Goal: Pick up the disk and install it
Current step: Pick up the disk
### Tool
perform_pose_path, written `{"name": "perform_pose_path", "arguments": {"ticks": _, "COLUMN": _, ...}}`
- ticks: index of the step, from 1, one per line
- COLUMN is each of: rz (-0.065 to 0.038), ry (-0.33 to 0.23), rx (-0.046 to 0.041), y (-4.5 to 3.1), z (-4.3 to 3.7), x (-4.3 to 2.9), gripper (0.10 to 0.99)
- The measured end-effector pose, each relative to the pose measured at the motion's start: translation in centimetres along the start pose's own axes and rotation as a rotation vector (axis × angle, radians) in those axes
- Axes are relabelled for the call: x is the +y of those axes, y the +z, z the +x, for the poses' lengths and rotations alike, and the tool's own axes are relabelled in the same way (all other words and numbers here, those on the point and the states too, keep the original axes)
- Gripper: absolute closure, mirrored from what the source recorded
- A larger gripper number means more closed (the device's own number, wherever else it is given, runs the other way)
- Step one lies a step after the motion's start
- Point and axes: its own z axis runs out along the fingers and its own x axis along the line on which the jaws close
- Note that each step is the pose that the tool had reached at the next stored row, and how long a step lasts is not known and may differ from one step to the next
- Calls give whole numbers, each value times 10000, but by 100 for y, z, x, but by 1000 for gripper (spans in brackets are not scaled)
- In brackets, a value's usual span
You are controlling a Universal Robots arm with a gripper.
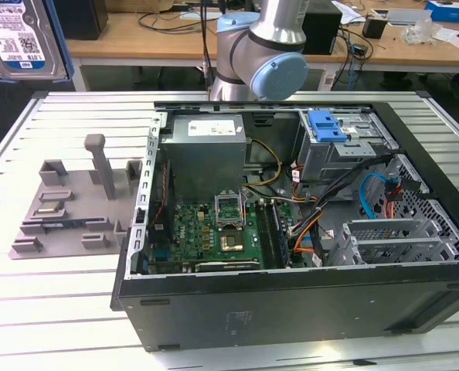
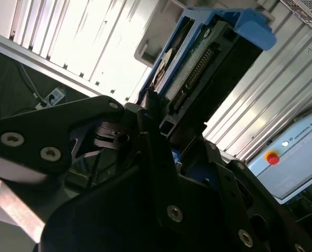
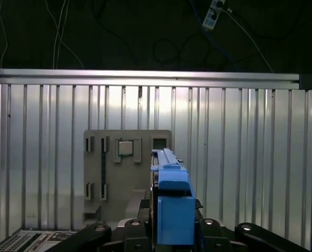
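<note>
I saw the disk [image 1: 25, 39] held up in the air at ten o'clock in the exterior view, well apart from everything on the desk [image 1: 75, 309]. Its flat face was turned to the camera. It was a silver drive in a blue carrier. Its white-and-blue label bore barcodes and small print, which I left unread.

In the second wrist view the black jaws were clamped on one end of the disk [image 2: 198, 68], whose connector edge was showing. In the first wrist view the disk [image 3: 172, 205] stood edge-on between the jaws, above the ribbed metal desk [image 3: 250, 157] and the grey fixture [image 3: 119, 168].

In the exterior view the open computer case [image 1: 291, 309] lay on its side at the centre of the desk. Inside it:
- The grey power supply [image 1: 206, 154] sat at eleven o'clock, with a white label on top.
- The blue latch [image 1: 328, 126] topped the metal drive cage [image 1: 345, 154] at one o'clock.
- The green motherboard [image 1: 214, 232] lay at seven o'clock.

The grey fixture [image 1: 67, 205] rested on the desk just beside the case, at nine o'clock. The arm [image 1: 264, 46] rose behind the case at twelve o'clock.
</note>
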Motion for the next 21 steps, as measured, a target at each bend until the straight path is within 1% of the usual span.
{"name": "perform_pose_path", "arguments": {"ticks": 4, "rz": -1, "ry": 0, "rx": 0, "y": -88, "z": 2, "x": 1, "gripper": 718}}
{"name": "perform_pose_path", "arguments": {"ticks": 11, "rz": 0, "ry": -1, "rx": -1, "y": -103, "z": 2, "x": 1, "gripper": 718}}
{"name": "perform_pose_path", "arguments": {"ticks": 13, "rz": 0, "ry": 0, "rx": -1, "y": -103, "z": 3, "x": -19, "gripper": 718}}
{"name": "perform_pose_path", "arguments": {"ticks": 14, "rz": 0, "ry": 0, "rx": 0, "y": -104, "z": 4, "x": -61, "gripper": 718}}
{"name": "perform_pose_path", "arguments": {"ticks": 16, "rz": -1, "ry": 0, "rx": 1, "y": -105, "z": 5, "x": -118, "gripper": 718}}
{"name": "perform_pose_path", "arguments": {"ticks": 17, "rz": -2, "ry": 0, "rx": 0, "y": -107, "z": 6, "x": -169, "gripper": 718}}
{"name": "perform_pose_path", "arguments": {"ticks": 21, "rz": -1, "ry": 0, "rx": 0, "y": -109, "z": 9, "x": -328, "gripper": 718}}
